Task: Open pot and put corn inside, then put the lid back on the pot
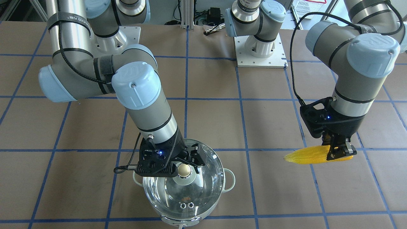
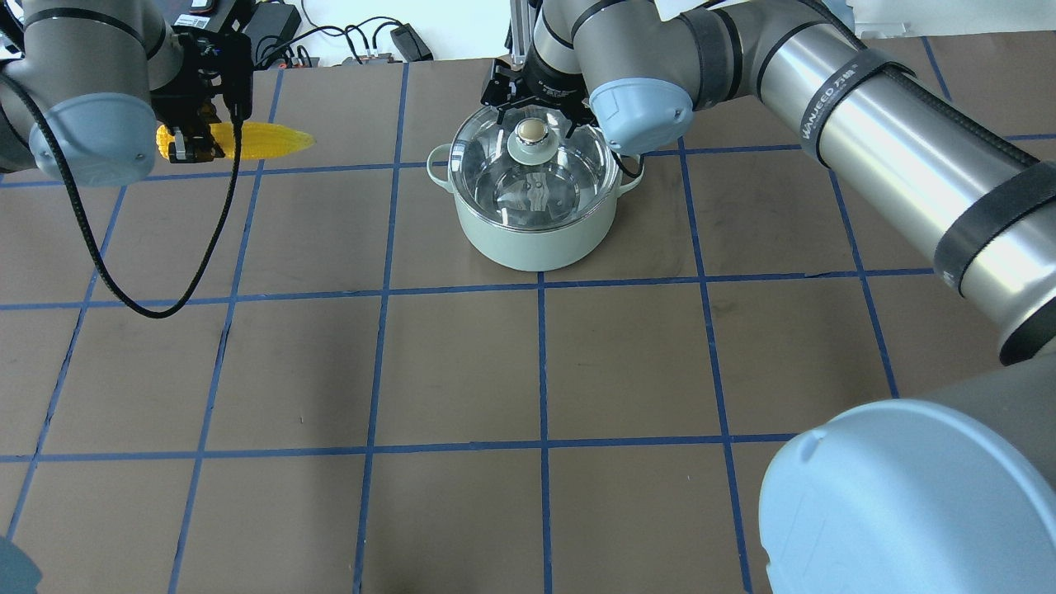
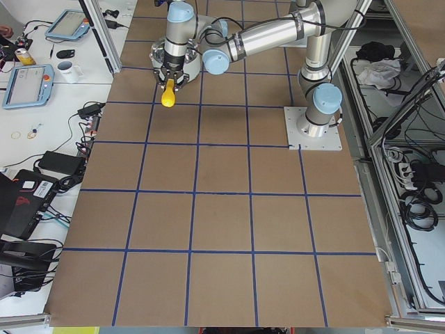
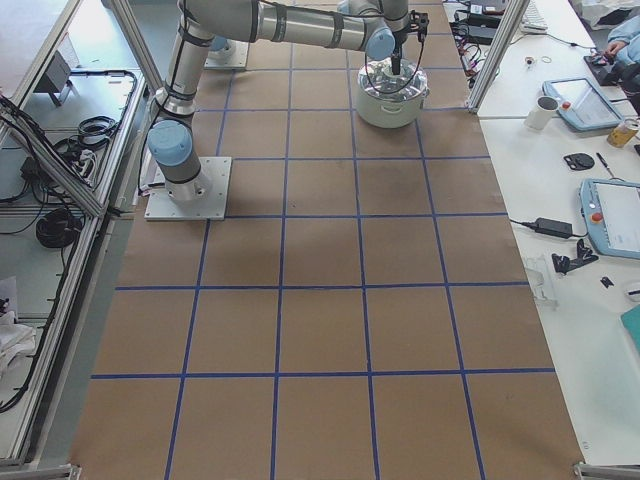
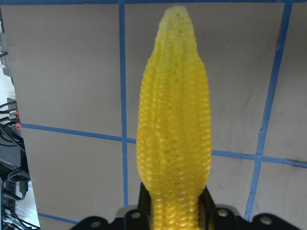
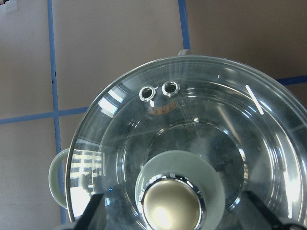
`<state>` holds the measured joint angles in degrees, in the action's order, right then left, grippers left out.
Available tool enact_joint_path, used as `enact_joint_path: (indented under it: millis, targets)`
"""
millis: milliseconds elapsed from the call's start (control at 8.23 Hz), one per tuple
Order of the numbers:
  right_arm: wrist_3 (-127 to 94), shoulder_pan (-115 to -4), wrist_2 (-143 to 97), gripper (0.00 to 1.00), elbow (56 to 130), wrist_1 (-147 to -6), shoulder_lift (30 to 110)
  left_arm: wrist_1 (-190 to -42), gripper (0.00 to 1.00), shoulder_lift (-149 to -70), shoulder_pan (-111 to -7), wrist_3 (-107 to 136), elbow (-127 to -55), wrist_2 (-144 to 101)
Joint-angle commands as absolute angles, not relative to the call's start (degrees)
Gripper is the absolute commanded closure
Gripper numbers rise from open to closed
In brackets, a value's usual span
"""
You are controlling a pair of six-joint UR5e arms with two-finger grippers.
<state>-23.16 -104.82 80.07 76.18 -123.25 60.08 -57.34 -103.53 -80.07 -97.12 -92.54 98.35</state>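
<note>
R gripper point(image 2: 538, 124) hangs over the lid point(image 2: 495, 181), claw spread either side of the knob point(image 2: 532, 129), not gripping. Lid sits closed on the pot point(image 2: 536, 243). L gripper point(image 1: 339, 150) pinches the corn point(image 1: 305, 156) at its thick end, well apart from pot, prob. clear of the table point(image 2: 462, 371).

White lettering reading "WANJEED" runs along the black strap point(image 2: 835, 92) wrapped round the right arm point(image 2: 907, 157). An orange mark point(image 6: 165, 109) on the lid point(image 6: 268, 143) is too blurred to read.
</note>
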Motion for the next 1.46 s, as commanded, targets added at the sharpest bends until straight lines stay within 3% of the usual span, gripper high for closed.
enact_joint_path:
  millis: [0, 122, 486, 851, 1337]
  targets:
    - [-22.33, -104.94, 80.07, 0.18, 76.29, -122.61, 59.42, -57.92, 1.0, -103.62, -80.24, -97.12, -92.55, 98.35]
    - [-22.24, -104.94, 80.07, 0.39, 76.29, -122.52, 59.41, -57.83, 1.0, -103.62, -80.24, -97.12, -92.46, 98.35]
    - [-21.19, -104.94, 79.98, 0.63, 76.29, -122.52, 59.5, -57.66, 1.0, -103.8, -80.24, -97.12, -92.55, 98.35]
    - [-20.57, -104.94, 79.63, 0.69, 75.76, -122.08, 60.11, -57.22, 1.0, -104.94, -80.24, -97.12, -92.55, 98.26]
    - [-11.2, -98.73, 80.15, 0.7, 76.2, -109.98, 69.15, -57.04, 1.0, -104.77, -80.33, -97.03, -92.55, 98.17]
